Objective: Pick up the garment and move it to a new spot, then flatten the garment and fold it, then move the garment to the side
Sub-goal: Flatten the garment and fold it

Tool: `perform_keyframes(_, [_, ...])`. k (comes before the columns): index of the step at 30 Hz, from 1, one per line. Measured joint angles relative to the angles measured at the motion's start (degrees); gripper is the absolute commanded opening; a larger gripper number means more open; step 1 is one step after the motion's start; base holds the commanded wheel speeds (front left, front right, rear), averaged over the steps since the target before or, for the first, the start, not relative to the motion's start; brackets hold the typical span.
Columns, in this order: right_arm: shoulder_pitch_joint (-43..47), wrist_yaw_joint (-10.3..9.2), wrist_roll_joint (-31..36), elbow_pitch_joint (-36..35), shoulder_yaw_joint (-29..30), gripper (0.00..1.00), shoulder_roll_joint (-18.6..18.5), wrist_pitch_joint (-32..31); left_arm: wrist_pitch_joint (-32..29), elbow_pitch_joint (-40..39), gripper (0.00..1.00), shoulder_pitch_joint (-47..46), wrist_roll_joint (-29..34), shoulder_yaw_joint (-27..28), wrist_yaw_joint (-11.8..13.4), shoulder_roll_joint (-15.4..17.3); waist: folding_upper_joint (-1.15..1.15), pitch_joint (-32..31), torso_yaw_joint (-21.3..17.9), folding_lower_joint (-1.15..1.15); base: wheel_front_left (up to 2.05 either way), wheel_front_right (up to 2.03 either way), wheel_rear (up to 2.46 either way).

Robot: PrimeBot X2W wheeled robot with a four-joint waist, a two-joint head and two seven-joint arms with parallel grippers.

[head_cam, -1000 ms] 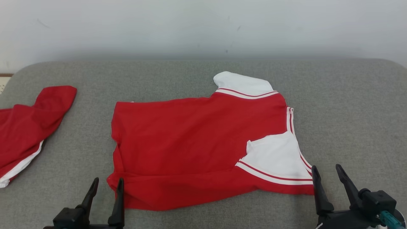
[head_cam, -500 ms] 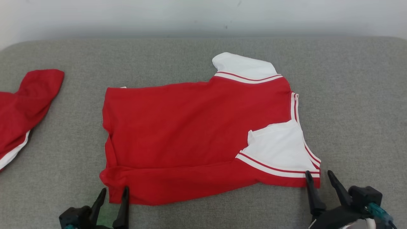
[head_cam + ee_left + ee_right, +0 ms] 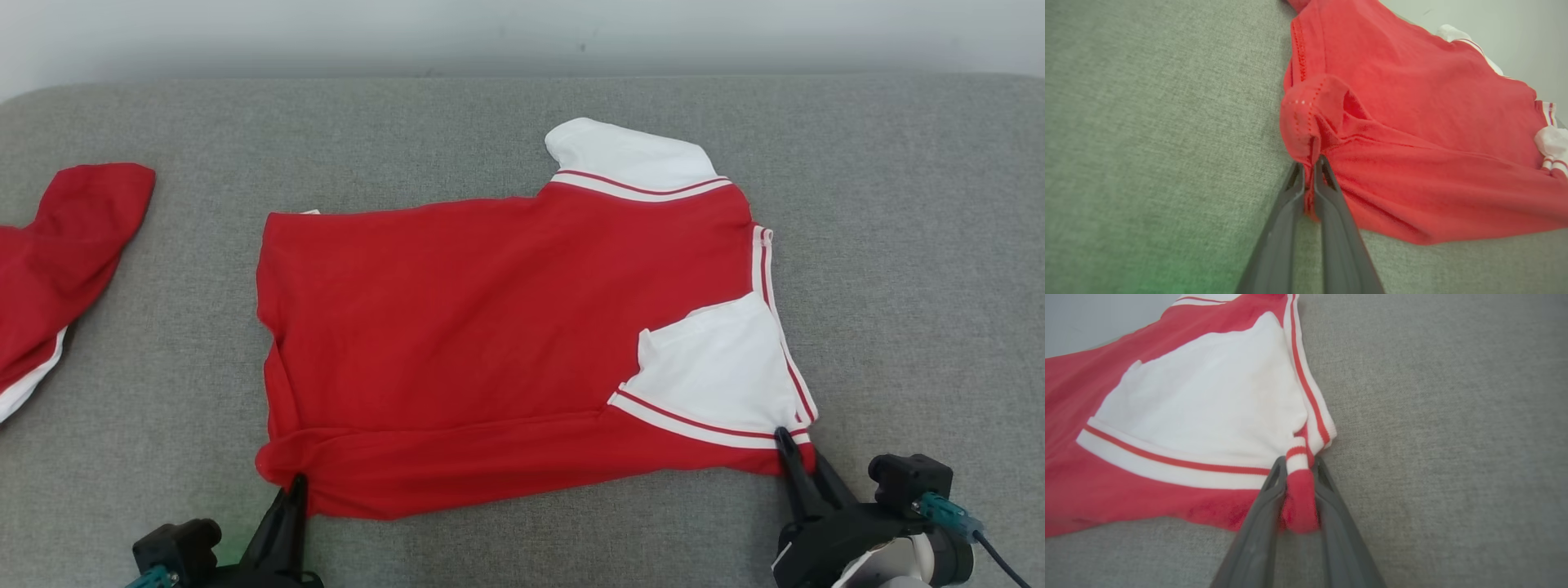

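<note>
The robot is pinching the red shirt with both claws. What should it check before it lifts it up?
1. Left gripper shut on the shirt at its near left corner: ok.
2. Right gripper shut on the near right corner, by the striped hem: ok.
3. Every cloth layer caught in each pinch: cannot tell.
4. Shirt lying flat: not ok, the near edge is rolled and a white part lies folded over the red.
5. Other red garment apart from the shirt: ok.
6. Bare grey cushion to the right for a new spot: ok.
</note>
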State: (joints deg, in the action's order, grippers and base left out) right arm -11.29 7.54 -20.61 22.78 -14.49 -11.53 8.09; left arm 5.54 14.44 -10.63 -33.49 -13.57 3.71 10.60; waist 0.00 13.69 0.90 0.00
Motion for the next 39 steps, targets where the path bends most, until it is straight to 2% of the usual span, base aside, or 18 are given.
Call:
perform_keyframes(7, [1.2, 0.01, -3.1, -2.5, -0.2, 0.00, 0.2, 0.6, -1.8, -2.9, 0.00, 0.7, -2.8, 1.3, -0.4, 0.4, 0.01, -0.1, 0.0, 0.00, 0.00, 0.00, 0.00])
perform_keyframes(12, [5.9, 0.00, -3.8, -8.1, 0.1, 0.00, -0.2, 0.0, -5.6, -7.8, 0.00, 3.4, -3.2, 1.3, 0.0, 2.9, 0.01, -0.9, -0.3, 0.00, 0.00, 0.00, 0.00])
perform_keyframes(19, [14.8, -0.01, -3.4, -16.6, 0.7, 0.00, 2.2, -2.2, -9.9, -15.1, 0.00, 7.6, -3.2, 1.6, 2.5, 5.7, 0.01, -1.4, -0.6, 0.00, 0.00, 0.00, 0.00])
perform_keyframes(24, [17.1, -0.01, -2.8, -19.2, 1.3, 0.00, 4.2, -4.3, -11.8, -17.6, 0.00, 9.4, -3.4, 2.1, 3.8, 6.8, 0.01, -1.3, -1.5, 0.00, 0.00, 0.00, 0.00])
perform_keyframes(25, [17.1, -0.01, -2.4, -19.1, 1.5, 0.03, 4.2, -5.1, -12.1, -17.7, 0.00, 9.5, -3.3, 1.9, 4.0, 7.0, 0.01, -1.3, -1.7, 0.00, 0.00, 0.00, 0.00])
perform_keyframes(26, [17.1, -0.01, -2.2, -19.0, 1.6, 0.32, 4.3, -5.4, -12.1, -17.9, 0.00, 9.5, -3.1, 1.9, 4.3, 7.1, 0.01, -1.3, -1.8, 0.00, 0.00, 0.00, 0.00])
perform_keyframes(27, [17.1, -0.01, -2.1, -18.9, 1.7, 1.00, 4.5, -5.9, -12.1, -18.0, 0.28, 9.5, -3.0, 1.9, 4.6, 7.2, 0.01, -1.3, -2.0, 0.00, 0.00, 0.00, 0.00])
perform_keyframes(28, [17.1, -0.01, -2.0, -18.7, 1.8, 1.00, 4.5, -6.3, -12.5, -17.9, 1.00, 9.5, -2.6, 1.7, 5.0, 7.2, 0.01, -1.4, -2.0, 0.00, 0.00, 0.00, 0.00])
perform_keyframes(32, [17.0, -0.01, -1.7, -19.3, 3.4, 1.00, 4.4, -5.8, -11.6, -18.3, 1.00, 10.0, -1.7, 1.8, 6.3, 7.1, 0.00, -1.8, -2.2, 0.00, 0.00, 0.00, 0.00])
perform_keyframes(35, [16.7, -0.01, -0.3, -20.7, 6.8, 1.00, 4.2, -3.9, -8.5, -19.3, 1.00, 10.0, 0.8, 2.7, 8.3, 7.2, 0.01, -2.2, -2.2, 0.00, 0.00, 0.00, 0.00])
perform_keyframes(39, [14.7, -0.01, 2.2, -23.1, 10.6, 1.00, 3.9, -1.6, -4.8, -21.4, 1.00, 9.1, 3.3, 3.1, 9.7, 6.6, 0.01, -2.9, -2.2, 0.00, 0.00, 0.00, 0.00])
